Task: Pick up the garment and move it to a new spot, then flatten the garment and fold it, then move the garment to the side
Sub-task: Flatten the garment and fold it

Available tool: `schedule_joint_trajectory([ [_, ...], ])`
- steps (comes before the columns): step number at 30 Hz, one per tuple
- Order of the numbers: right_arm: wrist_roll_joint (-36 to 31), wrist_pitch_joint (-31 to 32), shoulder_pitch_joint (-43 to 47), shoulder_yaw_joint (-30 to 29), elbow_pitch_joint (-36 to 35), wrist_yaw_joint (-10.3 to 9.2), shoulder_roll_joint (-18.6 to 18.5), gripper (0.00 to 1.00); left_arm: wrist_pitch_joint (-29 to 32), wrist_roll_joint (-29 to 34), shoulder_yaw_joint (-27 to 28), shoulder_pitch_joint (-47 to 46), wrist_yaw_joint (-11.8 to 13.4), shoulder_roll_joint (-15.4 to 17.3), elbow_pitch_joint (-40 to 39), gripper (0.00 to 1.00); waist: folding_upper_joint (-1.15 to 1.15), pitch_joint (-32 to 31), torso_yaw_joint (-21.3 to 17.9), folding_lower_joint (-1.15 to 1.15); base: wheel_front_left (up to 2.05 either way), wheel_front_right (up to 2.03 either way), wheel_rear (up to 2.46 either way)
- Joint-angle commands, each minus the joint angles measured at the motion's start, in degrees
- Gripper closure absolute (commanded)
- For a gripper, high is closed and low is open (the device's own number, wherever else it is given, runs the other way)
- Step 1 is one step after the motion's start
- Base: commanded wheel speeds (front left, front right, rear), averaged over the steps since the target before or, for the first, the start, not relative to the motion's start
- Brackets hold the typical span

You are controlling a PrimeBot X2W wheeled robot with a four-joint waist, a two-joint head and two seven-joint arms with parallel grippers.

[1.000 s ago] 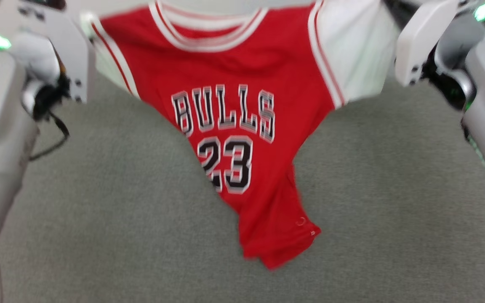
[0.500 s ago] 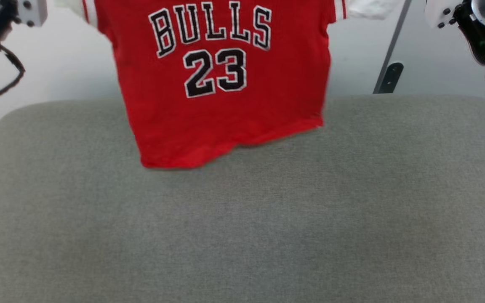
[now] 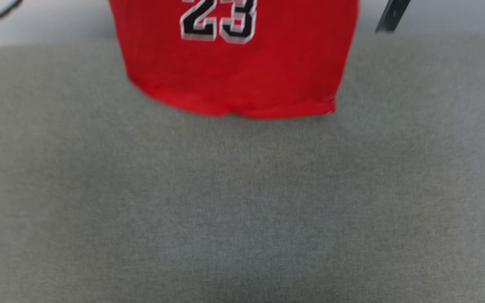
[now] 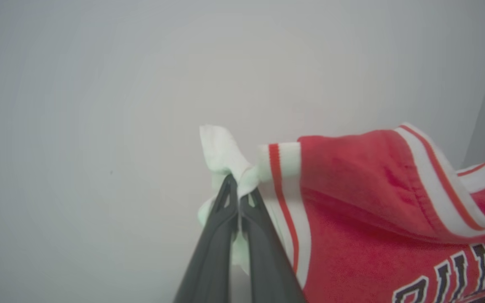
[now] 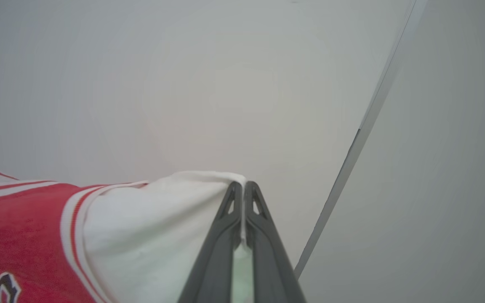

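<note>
While the grey fabric tabletop point(image 3: 242, 202) spreads across most of the head view, the garment point(image 3: 242, 71) hangs in the air over its far part with the printed side facing the robot. The "23" point(image 3: 217, 21) sits at the top of that view and the hem point(image 3: 242, 110) sags in a soft curve below. The blur leaves it unclear whether the hem brushes the cloth surface or hangs just above it.

The body drapes without any stiffness, so I judge it light, limp and easily swung. It will fold or bunch wherever it isn't held, and knit of this kind should not slide much between the fingers.

Each white sleeve serves as a handle. The left sleeve point(image 4: 221, 147) is bunched into a small wad, and the right sleeve point(image 5: 154, 219) is pulled out smoother and broader.

The left gripper point(image 4: 238, 198) is pinched tight on that wad, just beside the red-and-white striped trim point(image 4: 282, 168). The right gripper point(image 5: 242, 193) is likewise closed on the outer edge of its sleeve, with white cloth showing between the jaws.

Holding the two sleeves keeps the shirt spread wide, which suits laying it down flat. The left hold has little cloth in it, so a sharp tug could pull it free.
</note>
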Motion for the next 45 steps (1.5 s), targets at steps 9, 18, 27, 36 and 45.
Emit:
schedule_joint_trajectory([
  [9, -10.40, -4.33, -11.90, -11.89, -0.37, -0.06, -6.26, 1.00, -7.77, 2.71, 0.00, -14.06, 1.62, -3.40, 1.36, 1.00, 0.00, 19.80, 1.04, 0.00, 0.00, 0.00, 0.00],
  [18, -36.16, -4.27, -4.82, -38.95, -18.11, -0.06, -3.09, 1.00, -16.54, 2.87, 1.52, -23.98, 1.91, -5.03, 5.33, 1.00, 0.00, 25.73, 2.75, 0.00, 0.00, 0.00, 0.00],
  [27, -45.76, -4.28, 0.78, -48.15, -18.74, -0.06, 4.43, 1.00, -17.76, 1.68, 0.96, -20.43, -0.68, -6.53, 11.61, 1.00, 0.00, 24.61, 3.19, 0.00, 0.00, 0.00, 0.00],
  [36, -37.22, -2.91, 3.13, -45.28, -2.26, -0.06, 8.16, 1.00, -14.63, 0.78, -1.06, -7.23, -3.08, -5.74, 14.63, 1.00, 0.00, 14.38, 3.77, 0.00, 0.00, 0.00, 0.00],
  [45, -22.31, 4.67, 13.92, -31.48, 0.71, -0.06, 10.10, 1.00, -12.71, -2.22, -1.10, 9.04, -4.37, -4.15, 15.20, 1.00, 0.00, 1.22, 4.41, 0.00, 0.00, 0.00, 0.00],
])
